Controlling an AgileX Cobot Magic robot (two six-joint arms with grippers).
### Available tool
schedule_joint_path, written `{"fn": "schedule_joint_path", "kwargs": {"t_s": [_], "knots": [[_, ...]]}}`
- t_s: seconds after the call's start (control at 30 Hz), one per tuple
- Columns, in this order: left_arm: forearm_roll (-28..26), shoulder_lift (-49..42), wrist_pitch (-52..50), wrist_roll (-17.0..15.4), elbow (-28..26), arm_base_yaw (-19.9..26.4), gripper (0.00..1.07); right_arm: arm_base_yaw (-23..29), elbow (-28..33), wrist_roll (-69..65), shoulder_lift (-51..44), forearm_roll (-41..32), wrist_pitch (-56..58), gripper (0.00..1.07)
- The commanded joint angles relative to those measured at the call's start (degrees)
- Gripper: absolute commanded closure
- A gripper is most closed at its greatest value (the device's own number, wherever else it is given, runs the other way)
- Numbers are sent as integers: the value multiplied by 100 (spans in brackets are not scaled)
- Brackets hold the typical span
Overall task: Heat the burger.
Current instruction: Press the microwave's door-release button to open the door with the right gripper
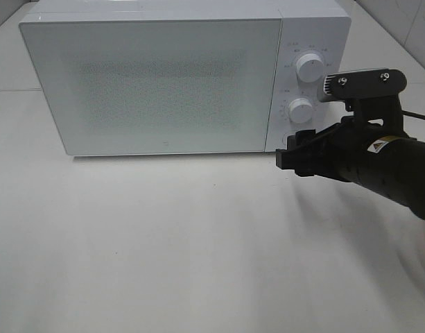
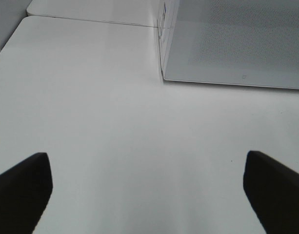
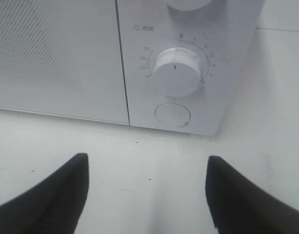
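The right arm (image 1: pixel 378 159) reaches in low, pointing at the knob side of the microwave (image 1: pixel 163 76). The right fingers (image 3: pixel 56 195) are apart and hold nothing, near the round button (image 3: pixel 172 114). The left fingers (image 2: pixel 22 190) are spread wide over the surface (image 2: pixel 115 122), by the microwave's shut door (image 2: pixel 237 44). The burger cannot be seen.

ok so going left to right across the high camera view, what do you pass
microwave door → control panel with its upper dial → right arm
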State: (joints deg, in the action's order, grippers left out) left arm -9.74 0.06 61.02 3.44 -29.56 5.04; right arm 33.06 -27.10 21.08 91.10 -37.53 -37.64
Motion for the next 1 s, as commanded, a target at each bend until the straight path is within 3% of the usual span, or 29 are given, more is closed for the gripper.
{"fn": "schedule_joint_path", "kwargs": {"t_s": [0.03,0.27,0.33,0.37,0.43,0.53,0.73,0.8,1.0], "knots": [[-57,-6,23,6,0,6,6,195,-6,189,34,-945,-309,44],[-57,-6,23,6,0,6,6,201,-6,-493,34,-1289,-309,60],[-57,-6,23,6,0,6,6,201,-6,-1765,34,-1283,-286,77],[-57,-6,23,6,0,6,6,201,-6,-1765,34,-1283,-286,77],[-57,-6,23,6,0,6,6,201,-6,-3134,34,-1266,-178,90],[-57,-6,23,6,0,6,6,201,-6,-4314,34,-1203,-29,99],[-57,-6,23,6,0,6,6,201,-6,-5598,34,-882,86,105],[-57,-6,23,6,0,6,6,201,-6,-6996,34,-178,74,107],[-57,-6,23,6,0,6,6,201,-6,-7781,34,722,40,107]]}}
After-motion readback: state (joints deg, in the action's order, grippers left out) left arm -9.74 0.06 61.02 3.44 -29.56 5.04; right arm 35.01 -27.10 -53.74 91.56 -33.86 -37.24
